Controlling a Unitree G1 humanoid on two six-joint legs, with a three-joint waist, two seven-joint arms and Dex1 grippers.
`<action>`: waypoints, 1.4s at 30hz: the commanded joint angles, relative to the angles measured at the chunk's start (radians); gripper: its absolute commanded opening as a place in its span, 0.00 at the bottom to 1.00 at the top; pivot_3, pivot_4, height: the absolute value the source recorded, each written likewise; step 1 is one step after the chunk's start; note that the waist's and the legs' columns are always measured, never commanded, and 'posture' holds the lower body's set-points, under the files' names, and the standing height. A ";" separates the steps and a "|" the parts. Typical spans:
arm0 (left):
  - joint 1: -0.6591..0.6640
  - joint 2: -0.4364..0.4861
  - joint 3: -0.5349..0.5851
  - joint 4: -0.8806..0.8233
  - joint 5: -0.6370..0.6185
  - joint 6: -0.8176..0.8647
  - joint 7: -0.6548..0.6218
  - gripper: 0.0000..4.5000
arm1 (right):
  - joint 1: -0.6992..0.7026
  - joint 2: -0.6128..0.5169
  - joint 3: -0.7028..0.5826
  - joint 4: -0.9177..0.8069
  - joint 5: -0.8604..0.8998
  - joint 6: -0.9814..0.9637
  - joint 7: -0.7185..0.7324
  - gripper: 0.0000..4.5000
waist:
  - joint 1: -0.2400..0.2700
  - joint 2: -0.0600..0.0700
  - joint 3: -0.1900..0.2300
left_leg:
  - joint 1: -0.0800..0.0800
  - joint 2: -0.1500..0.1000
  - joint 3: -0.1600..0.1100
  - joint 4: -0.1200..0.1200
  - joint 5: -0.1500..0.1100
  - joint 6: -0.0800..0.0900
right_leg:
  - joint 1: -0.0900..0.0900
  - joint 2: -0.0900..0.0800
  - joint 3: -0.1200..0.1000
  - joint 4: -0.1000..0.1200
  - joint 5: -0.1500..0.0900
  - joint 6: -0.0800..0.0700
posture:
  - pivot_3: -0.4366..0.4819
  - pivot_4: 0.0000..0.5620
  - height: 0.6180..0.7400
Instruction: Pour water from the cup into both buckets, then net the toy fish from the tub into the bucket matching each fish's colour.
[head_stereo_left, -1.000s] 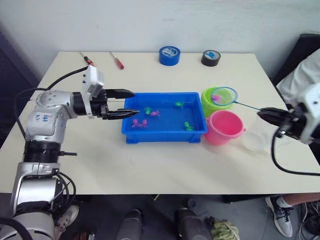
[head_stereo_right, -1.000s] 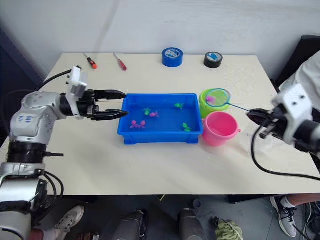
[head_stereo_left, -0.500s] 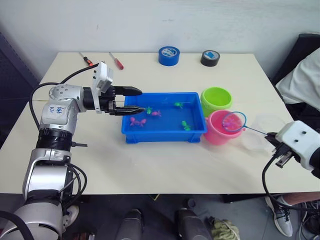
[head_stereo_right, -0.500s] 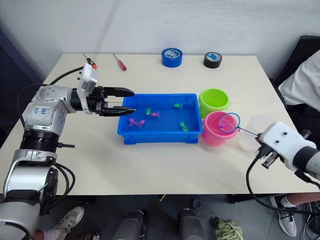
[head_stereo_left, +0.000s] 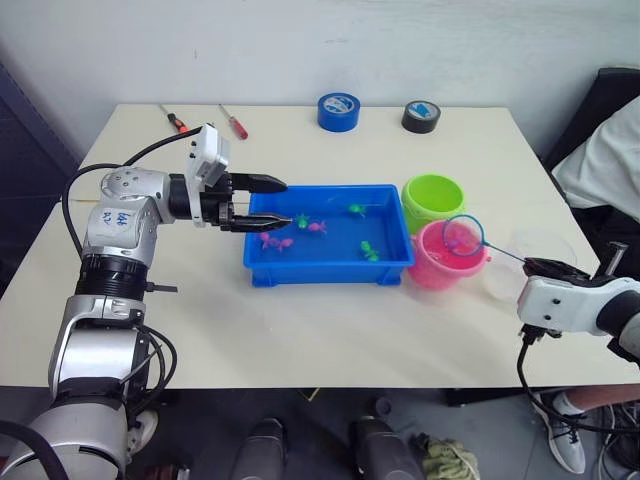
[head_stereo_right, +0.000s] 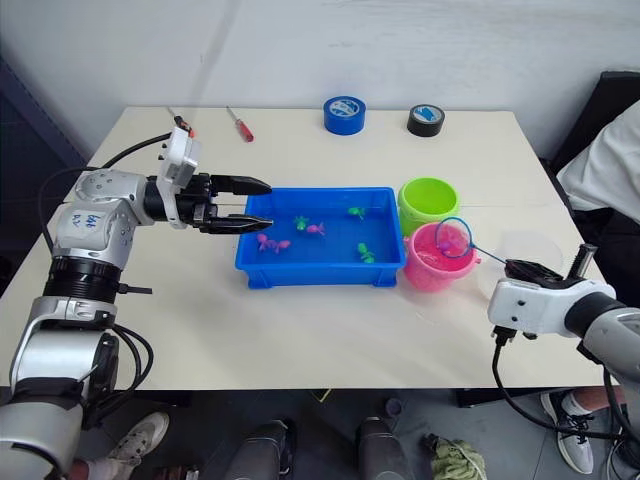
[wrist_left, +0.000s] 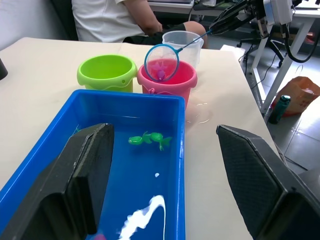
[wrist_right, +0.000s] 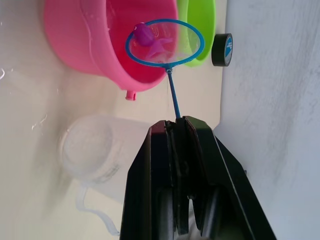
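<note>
Fingers of the right gripper (wrist_right: 177, 125) clamp the thin stick of the net (wrist_right: 165, 42), whose blue-rimmed hoop holds a pink fish (wrist_right: 144, 34) over the pink bucket (wrist_right: 95, 40). Beyond it stands the lime green bucket (wrist_left: 106, 72); the clear cup (wrist_right: 95, 150) sits just beside the fingers. Left gripper (head_stereo_left: 280, 203) fingers spread open over the blue tub's (head_stereo_left: 330, 268) end, its pink fish there in plain view.

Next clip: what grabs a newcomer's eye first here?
The bright blue tub mid-table, tiny fish scattered in it. Right of it, the right gripper holds the net, carrying a pink fish, over the pink bucket. The left gripper hovers open at the tub's left end.
</note>
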 joint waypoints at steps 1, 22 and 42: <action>-0.017 0.011 0.012 -0.008 0.002 0.002 -0.007 0.80 | 0.012 -0.009 -0.069 0.034 -0.095 -0.111 -0.071 0.00 | -0.001 0.000 0.000 | 0.000 0.000 0.000 0.000 0.000 0.000 | 0.000 0.000 0.000 0.000 0.000 0.000 | 0.48 0.27 0.95; -0.050 -0.012 0.008 0.042 0.023 -0.019 -0.023 0.80 | 0.127 0.159 -0.184 -0.008 -0.483 -0.402 -0.386 0.00 | 0.000 0.000 0.000 | 0.001 -0.001 0.000 0.000 0.001 -0.001 | 0.000 0.003 0.001 0.002 0.000 0.000 | 0.48 0.27 0.95; -0.038 0.047 0.031 0.012 0.023 0.024 -0.035 0.80 | -0.211 0.154 -0.068 -0.103 -0.043 -0.136 -0.116 0.00 | -0.025 0.000 0.000 | 0.004 0.002 0.001 0.002 0.002 -0.003 | 0.002 0.007 0.004 0.007 0.001 0.000 | 0.48 0.27 0.95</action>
